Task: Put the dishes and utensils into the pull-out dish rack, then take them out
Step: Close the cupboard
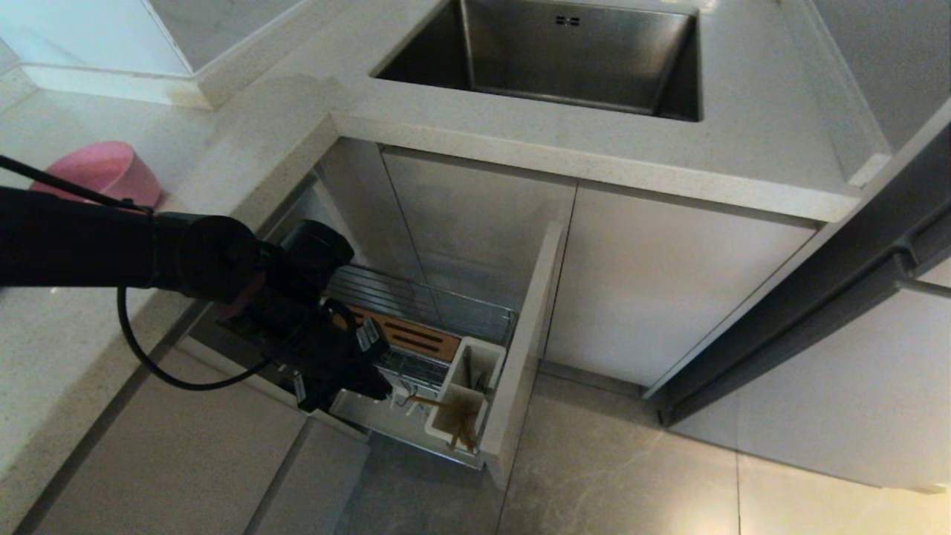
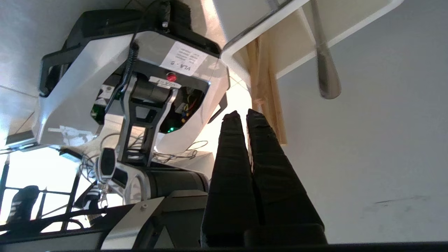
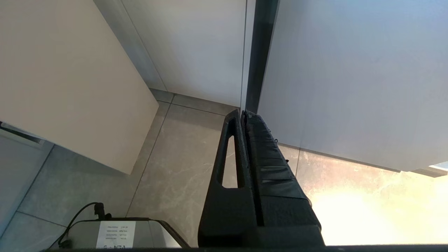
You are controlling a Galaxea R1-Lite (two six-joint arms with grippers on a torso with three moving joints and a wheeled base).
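Chopsticks (image 1: 455,416) stand in the front white utensil cup (image 1: 462,420) of the pull-out dish rack (image 1: 446,334), seen from the robot's head. The rack is pulled out from under the counter, below the steel sink (image 1: 565,59). The left gripper (image 1: 375,371) hangs low over the rack, just beside the cups, and it looks pressed closed. A thin wooden stick seems to reach from its tip toward the cup, but I cannot tell if it is held. The pink bowl (image 1: 104,174) sits up on the counter, well apart from the rack. I cannot see the blue plate.

From the left wrist, the two black fingers (image 2: 231,157) are squeezed together with nothing clear between them. The chopsticks (image 2: 267,101) poke out of the white cup (image 2: 301,24) right by the fingertips, maybe touching them. The silver spoon (image 2: 325,70) handle sticks out of the other cup, close by.

From the right wrist, the right gripper (image 3: 243,115) is clenched on nothing and hangs over the floor by the cabinet doors, parked.

What could go wrong: if the left arm pulls away at a slant, it may bump the chopsticks and tip them out of the cup, or knock the spoon. If it does hold a stick only at the tips, the stick could slip and fall to the floor.
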